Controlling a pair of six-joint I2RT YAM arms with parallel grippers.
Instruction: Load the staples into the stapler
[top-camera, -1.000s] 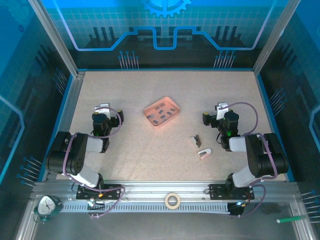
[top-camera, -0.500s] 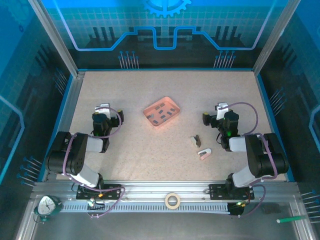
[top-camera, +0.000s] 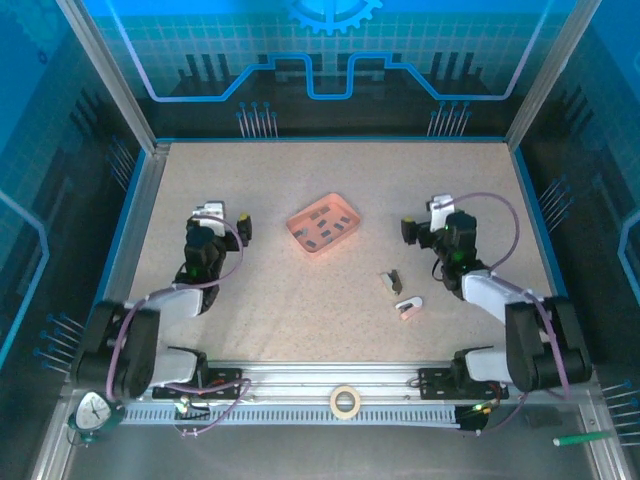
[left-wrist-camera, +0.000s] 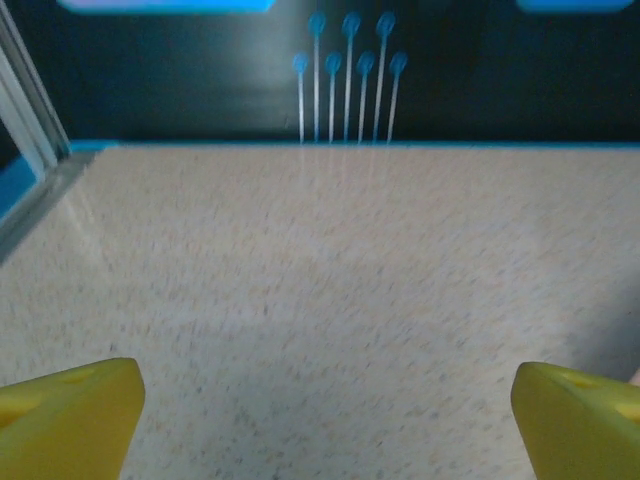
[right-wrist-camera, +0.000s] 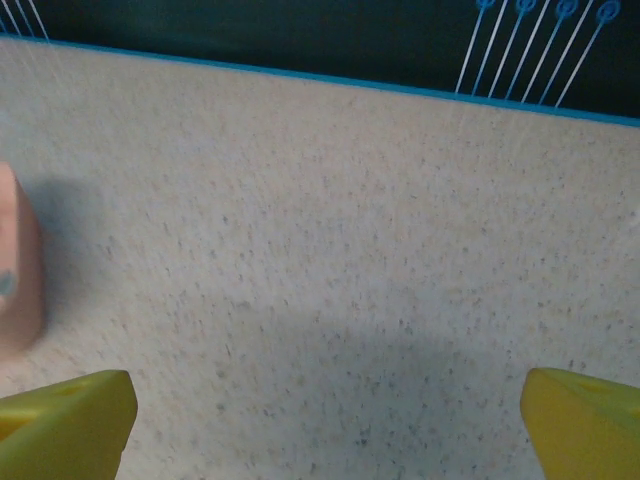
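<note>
On the left side of the desk (top-camera: 250, 170), the left gripper (left-wrist-camera: 325, 405) is held high with its yellow fingers spread wide and nothing between them. Right of it, near the middle, sits a pink tray (top-camera: 337, 240) holding the staples (top-camera: 322, 228), a few dark little strips. Nearer the arms and further right lies a small dark object (top-camera: 392, 282) I can't make out. Just beside that is a pale pink-and-white piece I take for the stapler (top-camera: 408, 307). The right gripper (right-wrist-camera: 325, 415) is spread wide and empty too, over bare desk beyond the stapler. To me this looks like the very start, with nothing picked up. The next move calls for reaching down to the small dark object with the right gripper.
</note>
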